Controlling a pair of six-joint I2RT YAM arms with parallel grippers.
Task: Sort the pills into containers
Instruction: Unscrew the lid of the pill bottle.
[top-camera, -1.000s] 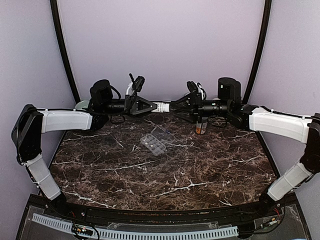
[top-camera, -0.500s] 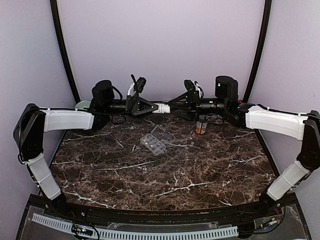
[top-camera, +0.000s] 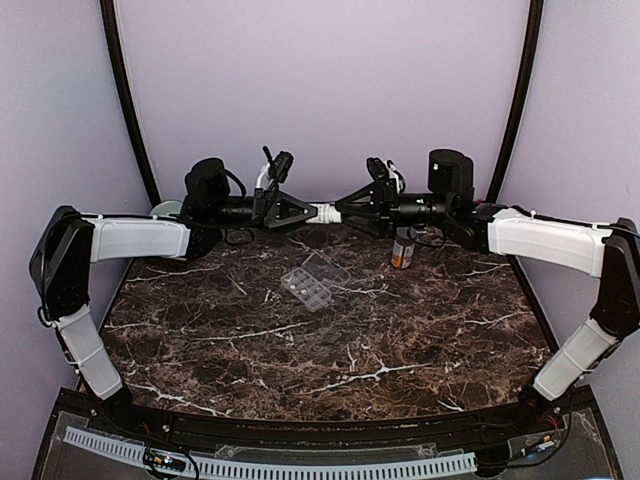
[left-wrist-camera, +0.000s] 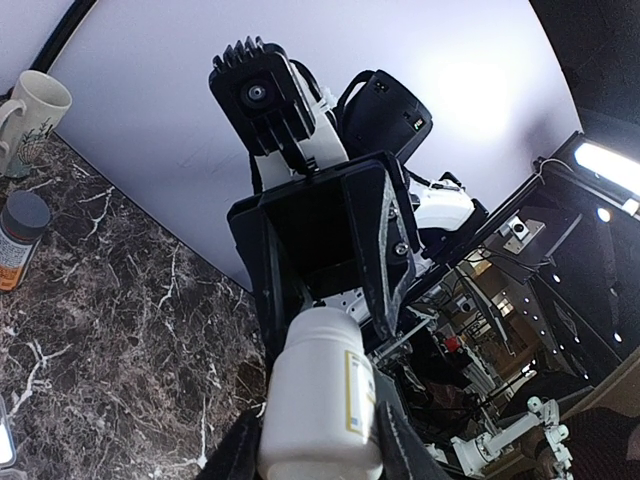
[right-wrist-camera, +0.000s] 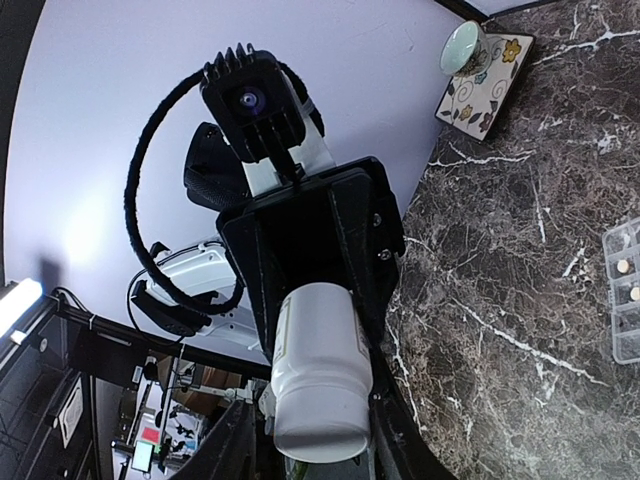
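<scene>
A small white bottle (top-camera: 325, 214) hangs level above the back of the table, between both grippers. My left gripper (top-camera: 312, 213) is shut on its body (left-wrist-camera: 318, 400), with its fingers (left-wrist-camera: 400, 445) pressed on both sides. From the other side my right gripper (top-camera: 341, 212) stands around the cap end (right-wrist-camera: 318, 420); its jaws are narrow, but a gap shows beside one finger (right-wrist-camera: 232, 440). The clear organiser box (top-camera: 308, 288), whose compartments are the containers, lies open mid-table below. A few pale pills (right-wrist-camera: 623, 266) sit in its compartments (right-wrist-camera: 628, 300).
An amber bottle with a grey cap (top-camera: 402, 250) stands at the back right of centre (left-wrist-camera: 20, 235). A mug (right-wrist-camera: 463, 45) sits on a floral coaster (right-wrist-camera: 495, 80) at the back left corner (top-camera: 165, 210). Purple walls close the back and sides.
My right gripper has slid left up to the white bottle's cap and its jaws have narrowed around it. The amber bottle now shows beside that arm. The left arm has held still.
</scene>
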